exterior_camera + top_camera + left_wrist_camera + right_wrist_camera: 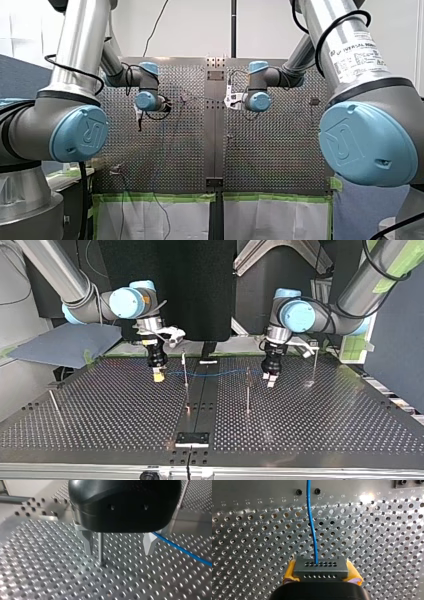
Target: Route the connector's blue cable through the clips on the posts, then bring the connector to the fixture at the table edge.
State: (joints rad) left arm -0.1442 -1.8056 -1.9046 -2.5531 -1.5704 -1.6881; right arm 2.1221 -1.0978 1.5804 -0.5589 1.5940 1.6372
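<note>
A: My right end effector (321, 576) clamps the connector (320, 567) between yellow pads (290, 571), blue cable (312, 527) running ahead over the table (249, 542).
B: My left end effector (118, 553) gapes wide, post (100, 547) standing between its fingers (87, 541).

Top view. Perforated metal counter (325, 425) is open from 3 to 5 o'clock and from 7 to 8, with only a thin leaning metal rod (54, 405) at 9.

Blockers mid-counter:
- Thin upright metal post A (186, 385) at 11 o'clock of the black fixture plate (192, 439); post B (247, 395) at 1.
- Taut blue cable (220, 373) bars the 12 o'clock side. It runs from my right end effector (159, 375) across post A, past post B, to beside my left end effector (269, 380).
- Post C (313, 365) at 2.
</note>
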